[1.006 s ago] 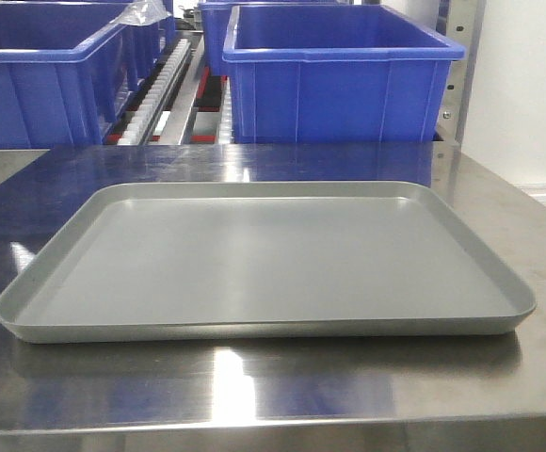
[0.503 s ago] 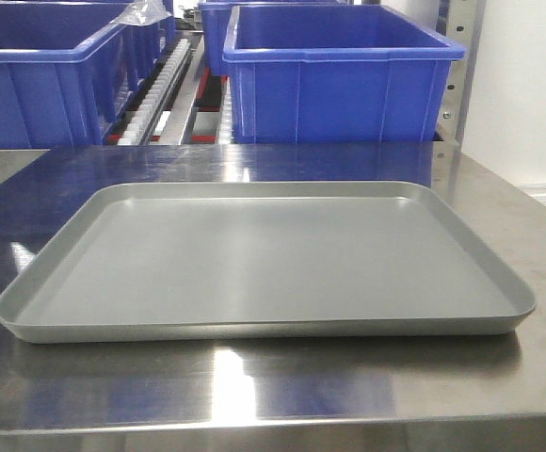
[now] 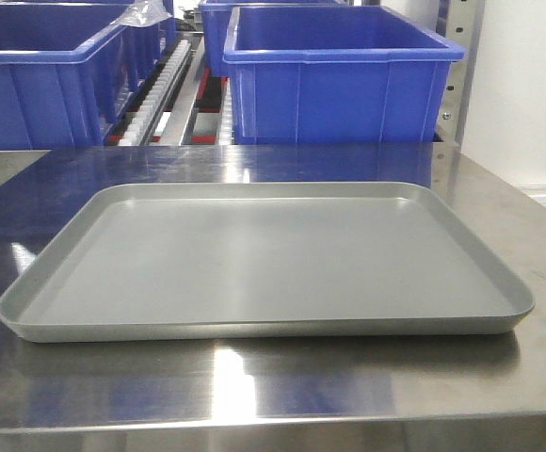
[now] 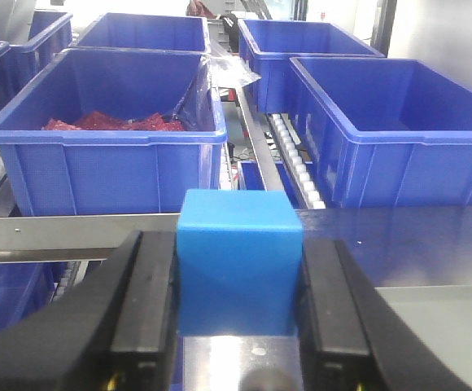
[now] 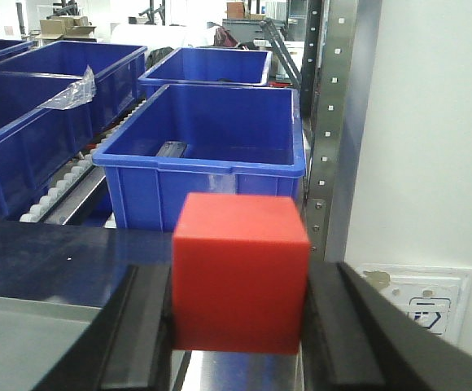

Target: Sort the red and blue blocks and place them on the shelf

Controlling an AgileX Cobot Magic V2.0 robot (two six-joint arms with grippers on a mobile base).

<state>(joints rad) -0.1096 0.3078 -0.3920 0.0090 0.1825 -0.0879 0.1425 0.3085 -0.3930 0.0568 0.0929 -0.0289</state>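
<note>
Black left pincer (image 4: 238,281) on a mid-blue block (image 4: 238,240); black right pincer (image 5: 240,293) on a bright red block (image 5: 240,261). Plain grey tray (image 3: 254,330), silvery worktop (image 3: 254,395) mirroring blue, dark-blue bins (image 3: 339,75).

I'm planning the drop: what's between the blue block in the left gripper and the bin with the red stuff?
Only the shelf's steel front rail, running across just behind the blue block; the left wrist view shows it.

Blue block (image 4: 239,252) square between left jaws, red block (image 5: 241,273) between right jaws, both before shelf (image 4: 57,232).
</note>
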